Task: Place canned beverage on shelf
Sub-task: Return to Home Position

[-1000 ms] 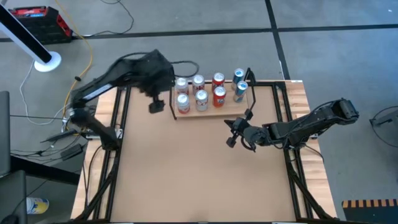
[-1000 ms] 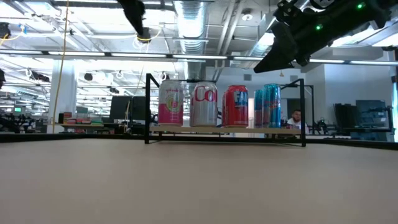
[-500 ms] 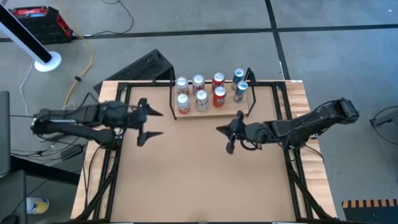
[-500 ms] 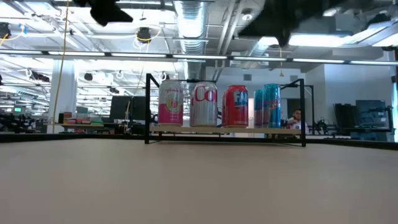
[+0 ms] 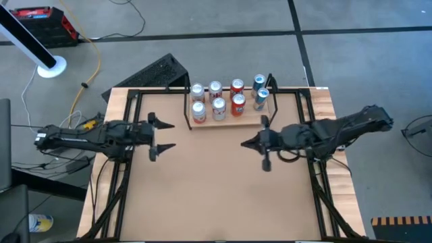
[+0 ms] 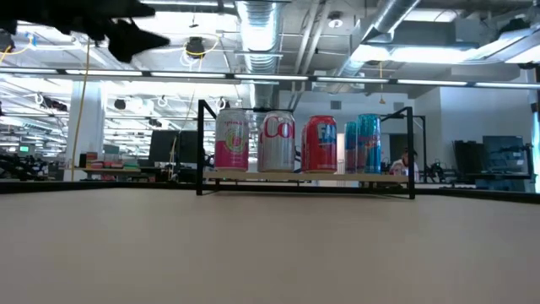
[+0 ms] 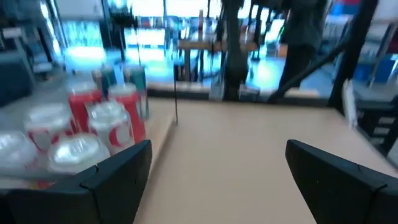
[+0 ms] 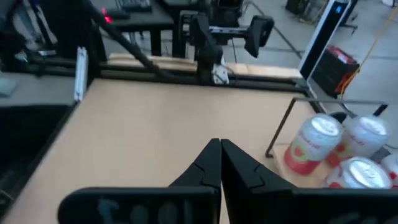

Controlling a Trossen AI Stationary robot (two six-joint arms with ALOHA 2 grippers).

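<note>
Several cans (image 5: 219, 106) stand upright on their bases in two rows on the shelf (image 5: 229, 116), at the middle of the table's far edge. The low view shows a pink, a silver, a red and a blue can (image 6: 319, 143) side by side on the shelf's plank (image 6: 304, 176). My left gripper (image 5: 170, 134) hangs level over the table's left part, open and empty, left of the shelf; the cans (image 7: 93, 124) lie ahead of it to one side. My right gripper (image 5: 245, 143) is shut on nothing, in front of the shelf's right end, with cans (image 8: 323, 143) beside it.
Black frame rails (image 5: 128, 145) run along both sides of the table. A black keyboard-like object (image 5: 158, 71) lies on the floor beyond the far left corner. Bare tabletop (image 5: 216, 196) stretches from the shelf to the near edge.
My left gripper has drawn back from the shelf's left end toward the table's near edge, sunk, and tipped from pointing down to level, staying open. My right gripper has risen out of the low view, staying shut. The cans have not moved.
</note>
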